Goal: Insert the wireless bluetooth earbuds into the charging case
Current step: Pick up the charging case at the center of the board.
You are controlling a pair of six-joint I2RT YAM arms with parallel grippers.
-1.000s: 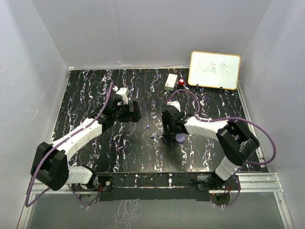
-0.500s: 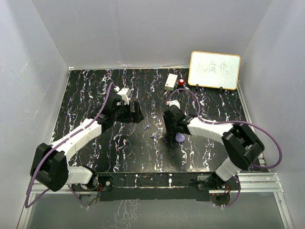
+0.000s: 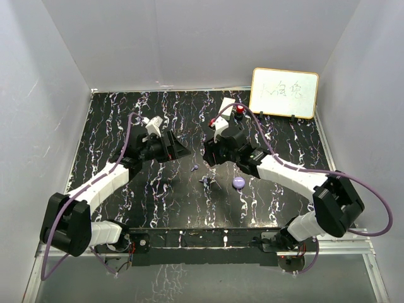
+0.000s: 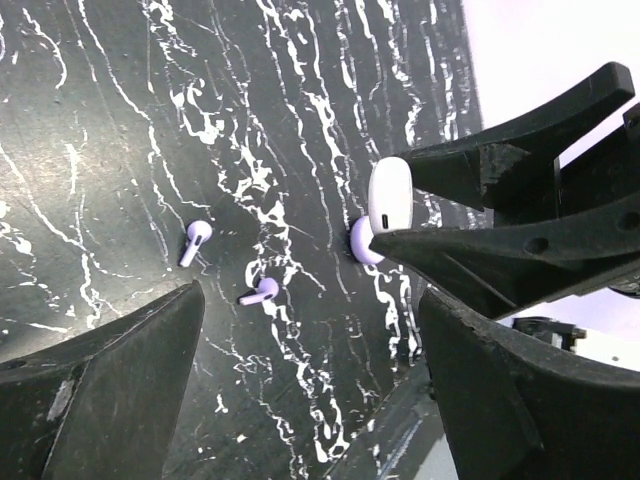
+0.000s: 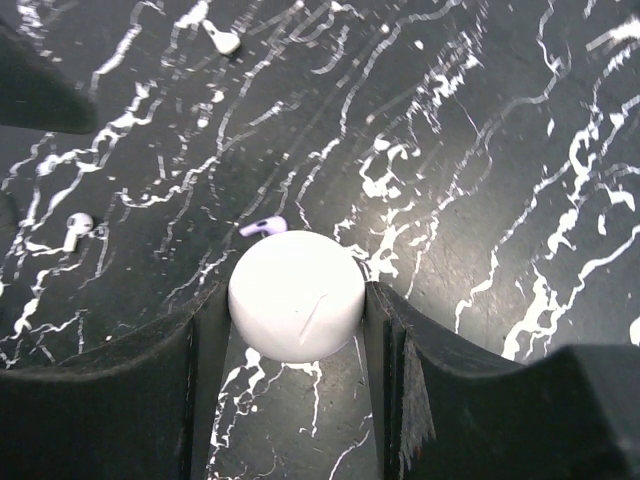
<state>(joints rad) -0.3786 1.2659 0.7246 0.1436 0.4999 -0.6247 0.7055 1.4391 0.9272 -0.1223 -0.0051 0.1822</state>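
Observation:
Two tiny lilac earbuds point(image 4: 195, 240) point(image 4: 260, 293) lie loose on the black marbled table, also seen in the top view point(image 3: 195, 168) point(image 3: 205, 181). My right gripper point(image 5: 296, 300) is shut on a round white charging case point(image 5: 296, 295) and holds it above the table, with one lilac earbud point(image 5: 262, 227) just beyond it. The case also shows in the left wrist view point(image 4: 389, 195), pinched in the right gripper's black fingers point(image 4: 520, 160). My left gripper point(image 4: 310, 350) is open and empty, facing the earbuds from the left. In the top view the two grippers point(image 3: 182, 151) point(image 3: 209, 153) are close together.
A round lilac puck point(image 3: 238, 182) lies on the table right of the earbuds. Two small white earbud-like pieces point(image 5: 222, 38) point(image 5: 75, 228) lie farther off. A white box point(image 3: 226, 107), a red object point(image 3: 240, 109) and a whiteboard point(image 3: 284, 93) stand at the back.
My right gripper has risen from beside the lilac puck and moved back and left with the white case. My left gripper has shifted slightly right toward it.

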